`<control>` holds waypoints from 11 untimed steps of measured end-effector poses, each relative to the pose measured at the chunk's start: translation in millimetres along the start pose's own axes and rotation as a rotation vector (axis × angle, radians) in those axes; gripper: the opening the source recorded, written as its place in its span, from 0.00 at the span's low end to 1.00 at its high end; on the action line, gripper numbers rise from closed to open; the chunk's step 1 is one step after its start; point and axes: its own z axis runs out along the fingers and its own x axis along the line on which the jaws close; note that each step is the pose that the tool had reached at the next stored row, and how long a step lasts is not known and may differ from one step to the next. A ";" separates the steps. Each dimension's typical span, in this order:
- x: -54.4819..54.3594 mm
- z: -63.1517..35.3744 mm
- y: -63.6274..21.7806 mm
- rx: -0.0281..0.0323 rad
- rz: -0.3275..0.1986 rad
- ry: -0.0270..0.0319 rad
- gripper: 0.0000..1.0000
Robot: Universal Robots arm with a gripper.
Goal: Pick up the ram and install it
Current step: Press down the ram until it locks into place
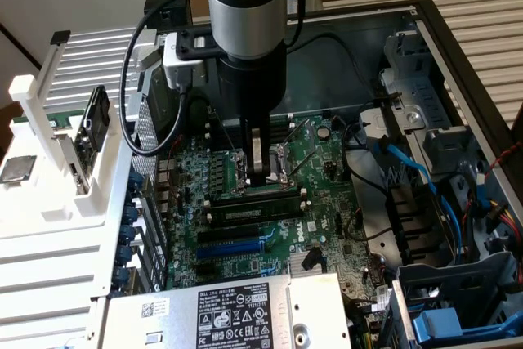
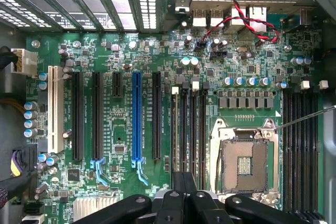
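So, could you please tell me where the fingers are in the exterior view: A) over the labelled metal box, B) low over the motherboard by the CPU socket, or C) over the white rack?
B: the fingers hang low over the motherboard, right by the CPU socket.

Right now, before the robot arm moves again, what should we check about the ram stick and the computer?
1. Gripper shut: ok.
2. Gripper down over the memory slots: ok.
3. Ram lying along a slot under the gripper: ok, as far as the exterior view shows.
4. Ram pushed all the way in: cannot tell.
5. Red-and-black wires away from the memory slots: ok.
6. Blue slot apart from the gripper, nothing in it: ok.
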 end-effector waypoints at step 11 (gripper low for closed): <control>-0.1 0.1 0.0 0.0020 0.029 -0.0038 0.10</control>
